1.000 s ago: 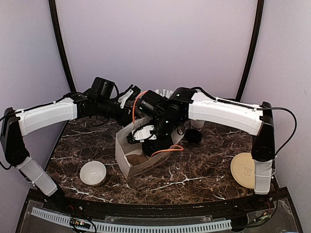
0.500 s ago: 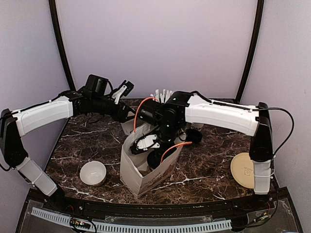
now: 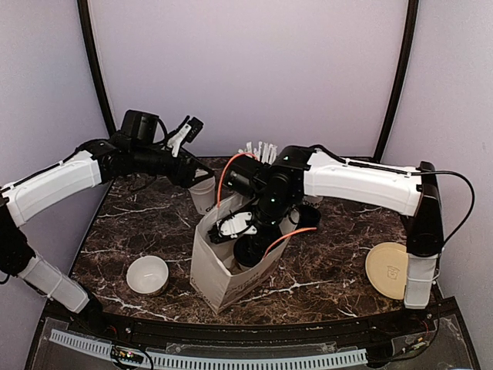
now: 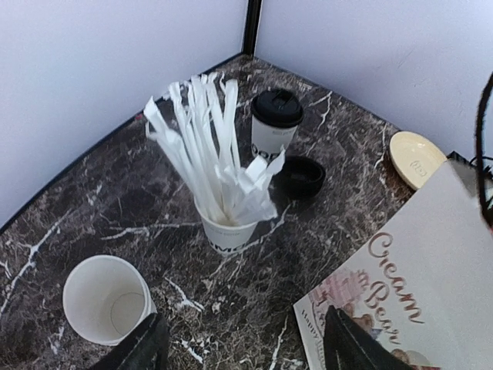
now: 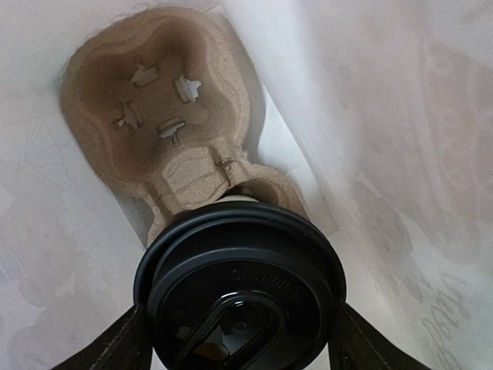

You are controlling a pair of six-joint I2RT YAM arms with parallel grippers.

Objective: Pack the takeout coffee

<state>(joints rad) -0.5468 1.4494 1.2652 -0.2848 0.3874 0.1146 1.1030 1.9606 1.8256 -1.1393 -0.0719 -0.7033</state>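
One lidded cup (image 5: 239, 285) was held by the right tool (image 5: 239, 327) low inside the bag (image 3: 223, 274), at the carrier (image 5: 154, 100) socket, judged for seating. The other cup (image 4: 276, 127) was left on the counter (image 4: 115, 208); the left tool (image 4: 246, 347) was spread wide, empty.

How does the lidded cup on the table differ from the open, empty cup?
The white paper cup with the black plastic lid is closed and shows dark lettering; the lidless white paper cup is open and looks empty. The lidded cup stands beside a loose black lid; the lidless cup, nearer the camera. Both stand upright on the marble table.
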